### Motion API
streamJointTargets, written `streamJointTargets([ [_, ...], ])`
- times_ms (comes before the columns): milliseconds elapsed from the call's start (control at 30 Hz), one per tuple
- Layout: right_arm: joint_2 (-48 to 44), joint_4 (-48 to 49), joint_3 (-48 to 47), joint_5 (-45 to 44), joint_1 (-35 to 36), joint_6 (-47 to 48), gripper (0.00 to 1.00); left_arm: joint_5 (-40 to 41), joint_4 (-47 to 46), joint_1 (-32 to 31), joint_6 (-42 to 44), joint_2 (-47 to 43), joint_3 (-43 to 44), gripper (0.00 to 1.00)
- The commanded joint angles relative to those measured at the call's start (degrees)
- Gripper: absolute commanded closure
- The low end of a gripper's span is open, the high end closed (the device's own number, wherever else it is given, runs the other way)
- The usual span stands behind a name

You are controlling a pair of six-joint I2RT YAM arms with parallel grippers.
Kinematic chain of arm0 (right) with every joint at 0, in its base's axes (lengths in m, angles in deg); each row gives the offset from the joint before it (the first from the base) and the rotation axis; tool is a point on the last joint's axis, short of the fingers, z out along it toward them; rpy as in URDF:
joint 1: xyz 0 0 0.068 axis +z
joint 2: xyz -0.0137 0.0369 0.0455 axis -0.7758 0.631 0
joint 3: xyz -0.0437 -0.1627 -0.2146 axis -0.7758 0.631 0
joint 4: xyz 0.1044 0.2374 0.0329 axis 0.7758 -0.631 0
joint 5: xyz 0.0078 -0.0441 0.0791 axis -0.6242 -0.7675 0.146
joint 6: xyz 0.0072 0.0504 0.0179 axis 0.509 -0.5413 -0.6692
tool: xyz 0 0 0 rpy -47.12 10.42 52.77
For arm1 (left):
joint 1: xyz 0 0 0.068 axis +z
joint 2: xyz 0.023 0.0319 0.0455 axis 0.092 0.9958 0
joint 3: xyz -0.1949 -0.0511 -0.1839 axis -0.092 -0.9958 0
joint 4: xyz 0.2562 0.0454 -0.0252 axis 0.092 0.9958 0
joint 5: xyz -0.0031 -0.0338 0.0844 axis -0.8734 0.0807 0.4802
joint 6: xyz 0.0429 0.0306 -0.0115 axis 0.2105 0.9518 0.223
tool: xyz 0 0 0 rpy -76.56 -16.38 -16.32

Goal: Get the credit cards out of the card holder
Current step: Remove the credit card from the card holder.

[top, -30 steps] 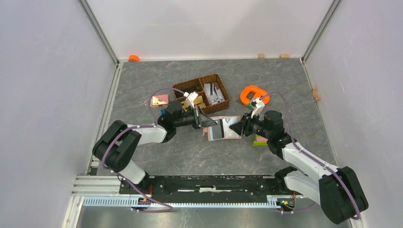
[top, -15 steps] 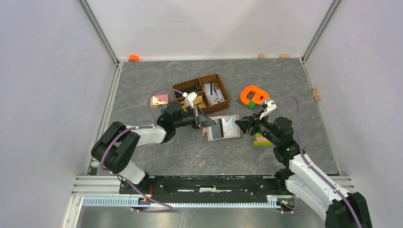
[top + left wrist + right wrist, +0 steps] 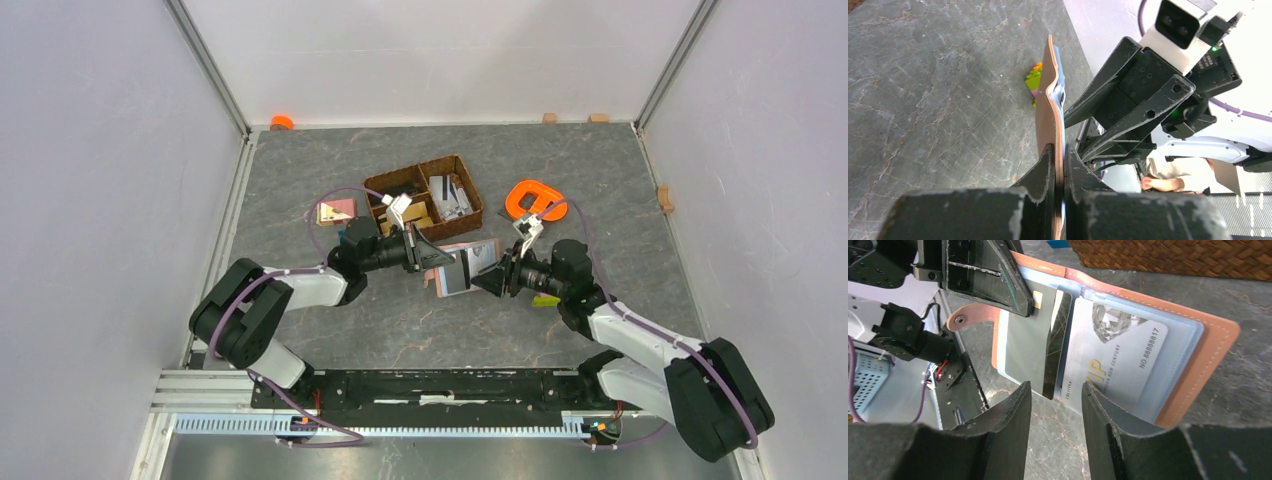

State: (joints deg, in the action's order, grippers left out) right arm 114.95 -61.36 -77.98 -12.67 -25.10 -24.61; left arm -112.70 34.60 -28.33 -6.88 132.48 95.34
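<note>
Top external view shows the left gripper (image 3: pixel 432 258) clamped on the left edge of the card holder (image 3: pixel 470 265), which is spread open with its pale inner sleeves facing up and its long axis running left to right, its free end pointing at the right arm. In the left wrist view, the 2 fingers (image 3: pixel 1047 167) pinch the brown cover (image 3: pixel 1046 100) edge-on, and the holder reaches straight out from the left gripper (image 3: pixel 1058 162) toward the right arm's fingers beyond. Whether the holder touches the table (image 3: pixel 400 320) I cannot tell. The right gripper (image 3: pixel 490 277) sits at the holder's near right edge, its jaws apart. In the right wrist view, the right gripper (image 3: pixel 1055 390) has 1 finger on either side of a dark credit card (image 3: pixel 1055 345) without pressing it. That card juts from the fold, seen nearly edge-on, its long axis aimed at the fingers. A grey card (image 3: pixel 1023 352) lies left of it and a silver card (image 3: pixel 1113 360) sits in the right sleeve. Just beyond the holder stands a woven basket (image 3: pixel 425 195), with an orange ring (image 3: pixel 535 200) to its right and green bricks (image 3: pixel 1033 80) near the holder's right end.
</note>
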Motion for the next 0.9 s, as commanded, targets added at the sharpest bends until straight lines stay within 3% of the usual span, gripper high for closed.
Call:
streamJointTargets([
  [0,2.46,9.51,-0.99,6.32,0.05,-4.92,0.53,-3.59,-8.56,-0.06,-3.56,-0.54,0.24,0.98],
  [400,3.85,23.38,3.85,10.71,-3.39,-15.42,0.58,-7.00,-17.08,-0.25,-8.59,2.74,0.35,0.98],
  [667,3.97,25.35,4.28,11.77,-4.07,-16.74,0.58,-8.89,-24.48,-0.58,-12.24,3.85,-0.06,0.98],
  [867,4.73,34.33,6.01,13.71,-4.10,-21.78,0.74,-8.95,-26.44,-0.79,-13.56,5.28,-0.04,0.98],
])
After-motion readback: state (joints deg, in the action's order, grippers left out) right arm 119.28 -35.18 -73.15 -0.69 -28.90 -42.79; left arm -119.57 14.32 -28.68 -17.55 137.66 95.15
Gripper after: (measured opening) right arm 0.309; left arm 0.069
